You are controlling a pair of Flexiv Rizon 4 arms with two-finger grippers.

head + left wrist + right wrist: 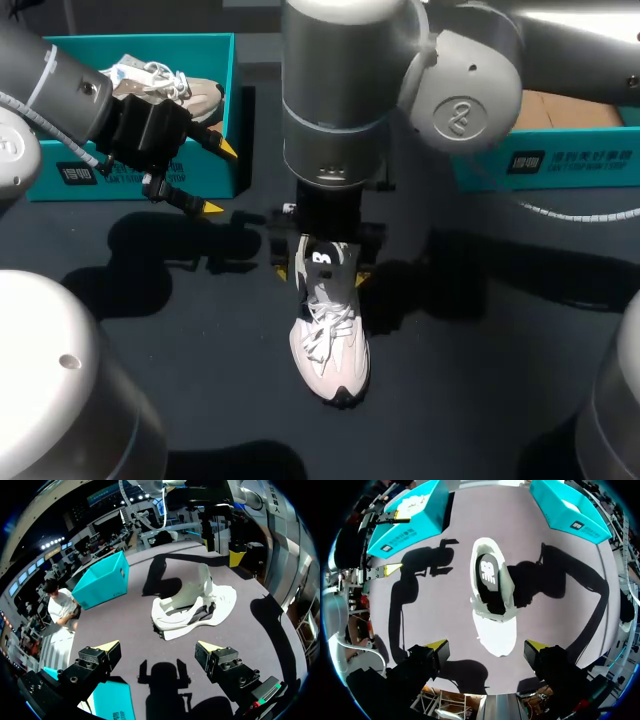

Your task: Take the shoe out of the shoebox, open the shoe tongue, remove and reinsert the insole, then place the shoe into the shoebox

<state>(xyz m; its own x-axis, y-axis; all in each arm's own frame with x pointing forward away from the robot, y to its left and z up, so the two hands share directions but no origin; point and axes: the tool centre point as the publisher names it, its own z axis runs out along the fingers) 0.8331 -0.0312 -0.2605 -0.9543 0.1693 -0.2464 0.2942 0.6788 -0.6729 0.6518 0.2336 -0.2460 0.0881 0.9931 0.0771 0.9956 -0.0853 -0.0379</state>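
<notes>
White laced shoe (330,345) (dark insole (489,576) inside) stands upright; left gripper (159,646) and right gripper (486,645) both spread apart.

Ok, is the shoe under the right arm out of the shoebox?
Out: the shoe sits sole-down on the table, clear of the left shoebox and the right shoebox.

Two shoes (330,345) – one boxed – and two teal shoeboxes (215,170).

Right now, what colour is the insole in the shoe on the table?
The insole is black with a white mark; see the right wrist view.
</notes>
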